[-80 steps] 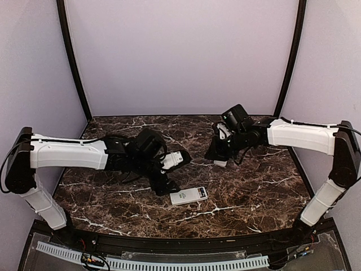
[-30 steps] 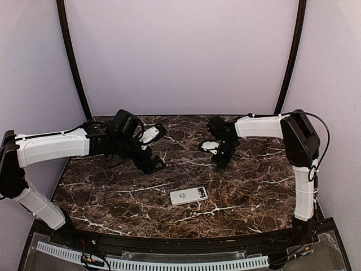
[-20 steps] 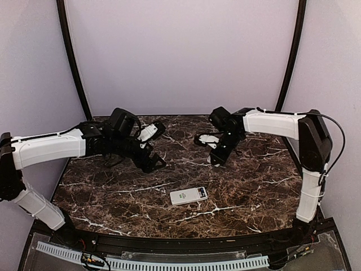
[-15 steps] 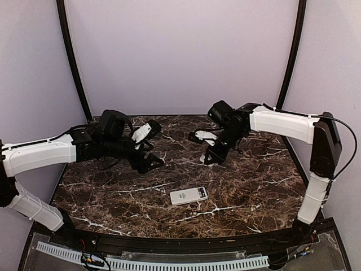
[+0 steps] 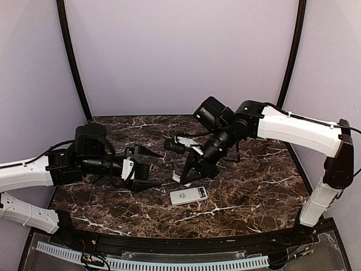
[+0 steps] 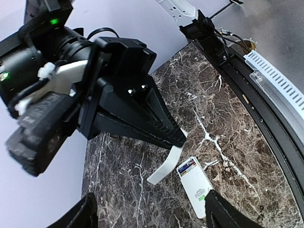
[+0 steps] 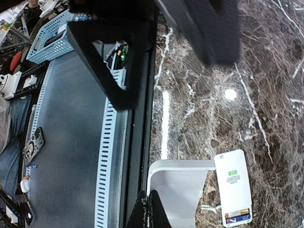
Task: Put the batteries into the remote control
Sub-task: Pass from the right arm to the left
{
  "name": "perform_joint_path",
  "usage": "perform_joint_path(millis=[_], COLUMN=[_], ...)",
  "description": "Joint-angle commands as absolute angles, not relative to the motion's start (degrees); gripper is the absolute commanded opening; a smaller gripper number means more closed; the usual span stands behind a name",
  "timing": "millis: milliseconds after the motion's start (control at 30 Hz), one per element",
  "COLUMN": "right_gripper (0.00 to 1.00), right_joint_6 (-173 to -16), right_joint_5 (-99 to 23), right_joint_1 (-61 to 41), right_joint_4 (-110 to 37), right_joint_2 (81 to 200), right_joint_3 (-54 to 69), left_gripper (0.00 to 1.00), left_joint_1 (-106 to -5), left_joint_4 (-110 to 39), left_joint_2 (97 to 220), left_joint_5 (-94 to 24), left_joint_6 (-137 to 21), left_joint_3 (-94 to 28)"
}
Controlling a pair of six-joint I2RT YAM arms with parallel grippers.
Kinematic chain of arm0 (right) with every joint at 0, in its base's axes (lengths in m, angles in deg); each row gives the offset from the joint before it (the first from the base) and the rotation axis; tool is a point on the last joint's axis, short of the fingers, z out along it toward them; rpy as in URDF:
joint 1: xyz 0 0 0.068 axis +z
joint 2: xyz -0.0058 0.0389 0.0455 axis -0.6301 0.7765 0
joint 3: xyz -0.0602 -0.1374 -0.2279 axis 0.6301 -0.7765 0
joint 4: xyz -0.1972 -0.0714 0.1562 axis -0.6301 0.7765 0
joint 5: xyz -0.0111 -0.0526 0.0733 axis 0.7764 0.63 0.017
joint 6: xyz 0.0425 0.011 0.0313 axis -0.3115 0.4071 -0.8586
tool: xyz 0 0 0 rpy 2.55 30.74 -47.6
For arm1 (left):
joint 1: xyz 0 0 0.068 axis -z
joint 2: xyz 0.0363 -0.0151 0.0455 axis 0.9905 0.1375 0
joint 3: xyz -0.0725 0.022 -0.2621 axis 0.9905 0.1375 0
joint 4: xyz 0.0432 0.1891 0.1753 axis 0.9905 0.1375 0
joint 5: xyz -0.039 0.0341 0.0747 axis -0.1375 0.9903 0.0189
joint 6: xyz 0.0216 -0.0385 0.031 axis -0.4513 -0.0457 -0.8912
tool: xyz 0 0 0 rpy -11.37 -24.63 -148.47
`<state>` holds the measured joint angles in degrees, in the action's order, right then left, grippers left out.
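Note:
The white remote control [image 5: 189, 195] lies on the marble table, back side up with a green mark. Batteries [image 7: 237, 217] show in the open compartment at its end, also in the left wrist view [image 6: 188, 166]. My right gripper [image 5: 186, 174] hangs just above and left of the remote, shut on the edge of a small flat white piece [image 7: 178, 190], which is curved at one end [image 6: 166, 166]. My left gripper [image 5: 151, 167] is to the left, pointing toward the right gripper. It is open, its fingers [image 6: 85, 213] wide apart with nothing between them.
The table's black front edge [image 7: 140, 142] and a white slotted strip [image 7: 107, 156] run just below the remote. A blue basket [image 7: 47, 40] and clutter lie on the floor beyond the table. The purple walls [image 5: 180, 51] close in the back and sides.
The right gripper has swung left and up with the white piece to just above the remote. The left arm has drawn back left and higher, its gripper turned toward the right one.

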<state>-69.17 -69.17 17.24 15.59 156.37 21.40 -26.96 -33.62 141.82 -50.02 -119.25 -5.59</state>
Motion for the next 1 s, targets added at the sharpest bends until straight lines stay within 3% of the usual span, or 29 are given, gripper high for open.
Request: perform_joint_path(millis=[0, 133, 367, 567, 800, 967], right_gripper=[0.0, 0.0, 0.0, 0.0, 0.0, 0.0], right_joint_6=[-70.48, -71.46, -71.55, -71.39, -71.06, -70.94], right_joint_5=[-72.5, -72.62, -73.35, -73.92, -74.14, -72.81], right_joint_1=[20.07, 20.57, 22.03, 22.36, 22.57, 22.6], right_joint_4=[16.08, 14.22, 13.82, 13.47, 13.57, 13.71], right_joint_2=[157.3, 156.91, 157.75, 157.81, 158.19, 158.27], right_joint_3=[24.95, 25.14, 26.08, 26.23, 26.43, 26.63], left_gripper=[0.72, 0.57, 0.51, 0.32, 0.19, 0.01], left_joint_1=[-24.75, -22.7, -21.46, -21.45, -21.44, -21.45], left_joint_4=[-32.92, -30.63, -34.38, -33.64, -31.07, -30.81], left_joint_2=[143.77, 145.72, 145.88, 146.65, 146.87, 146.42], left_joint_5=[-50.89, -50.23, -47.31, -47.49, -46.91, -47.07], left_joint_6=[-127.8, -127.74, -128.69, -128.63, -128.54, -126.92], left_joint_3=[-7.64, -9.29, -8.52, -8.8, -10.27, -10.62])
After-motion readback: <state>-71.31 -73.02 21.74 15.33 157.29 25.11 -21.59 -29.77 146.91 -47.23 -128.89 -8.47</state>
